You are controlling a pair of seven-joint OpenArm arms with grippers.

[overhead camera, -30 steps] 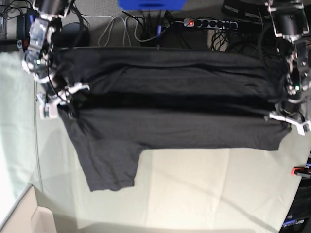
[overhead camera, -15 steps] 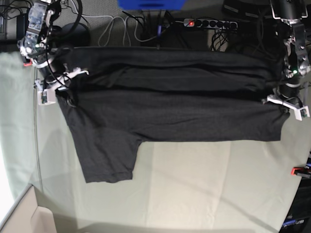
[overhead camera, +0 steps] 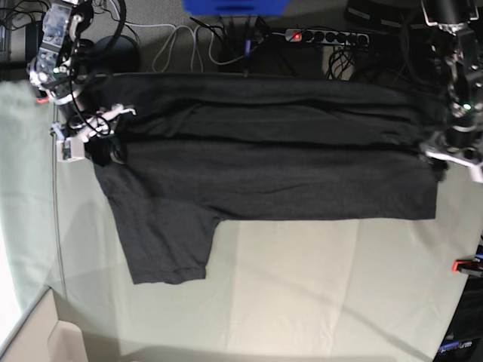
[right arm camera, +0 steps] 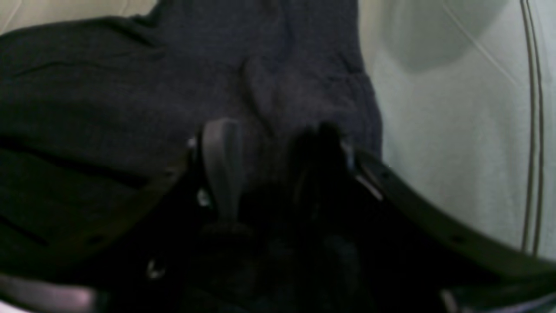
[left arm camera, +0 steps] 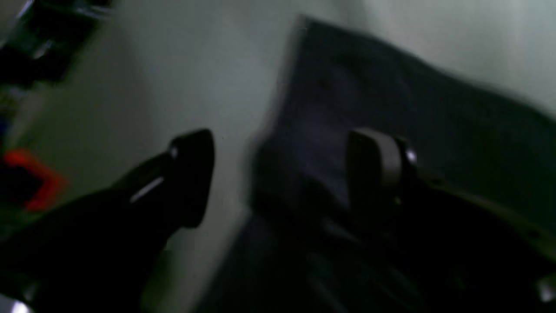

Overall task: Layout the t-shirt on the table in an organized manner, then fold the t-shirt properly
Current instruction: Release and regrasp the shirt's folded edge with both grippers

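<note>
The dark charcoal t-shirt lies folded lengthwise across the far part of the table, with one sleeve hanging toward the front left. No print shows. My left gripper stands at the shirt's right end. In the blurred left wrist view it is wide open over the shirt's edge. My right gripper stands at the shirt's left end. In the right wrist view its jaws stand partly apart, with a ridge of fabric running in between them.
Cables and a power strip lie behind the table's far edge, with a blue box. A red clamp sits at the right edge, also in the left wrist view. A cardboard box stands at the front left.
Both grippers carried the shirt's folded edge toward the far side, closing the dark gap in the fold. The left gripper then shifted slightly right and away from the shirt's end.
</note>
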